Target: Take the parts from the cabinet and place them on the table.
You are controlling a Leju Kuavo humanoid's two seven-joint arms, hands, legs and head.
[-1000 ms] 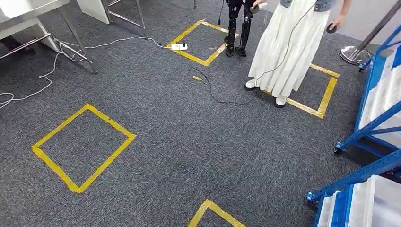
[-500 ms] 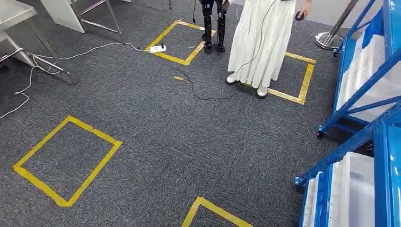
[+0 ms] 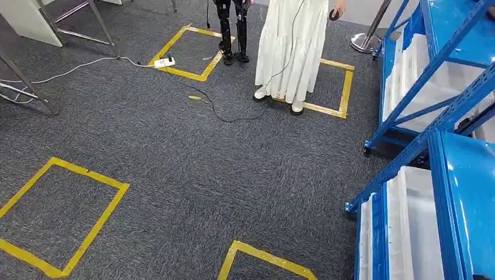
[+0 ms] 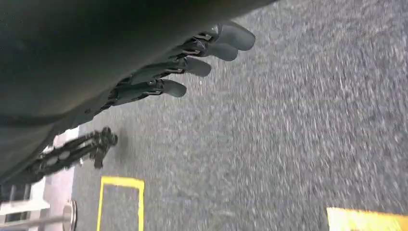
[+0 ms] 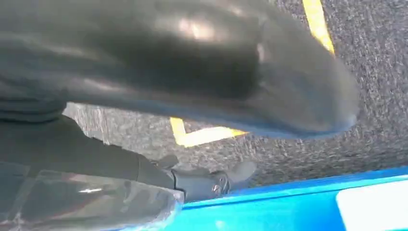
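Note:
The blue cabinet [image 3: 421,144] stands at the right of the head view, with white trays [image 3: 410,224] on its lower shelf and more white trays [image 3: 408,70] on the rack behind. No part on the shelves can be made out. My left hand [image 4: 192,62] hangs over the grey carpet, its dark fingers straight and apart, holding nothing. My right hand [image 5: 202,82] hangs close to the cabinet's blue edge [image 5: 288,207]; its thick thumb is stretched out and blurred, and nothing sits in it.
A person in a long white skirt [image 3: 292,46] stands on a yellow floor square, beside a second robot's black legs [image 3: 232,29]. A power strip [image 3: 164,61] and cables lie on the carpet. Metal table legs [image 3: 32,87] are far left. A stanchion base [image 3: 365,42] is by the cabinet.
The whole picture has slid left: my view has turned right. The blue cabinet now takes up more of the right side, and the table legs have gone toward the left edge.

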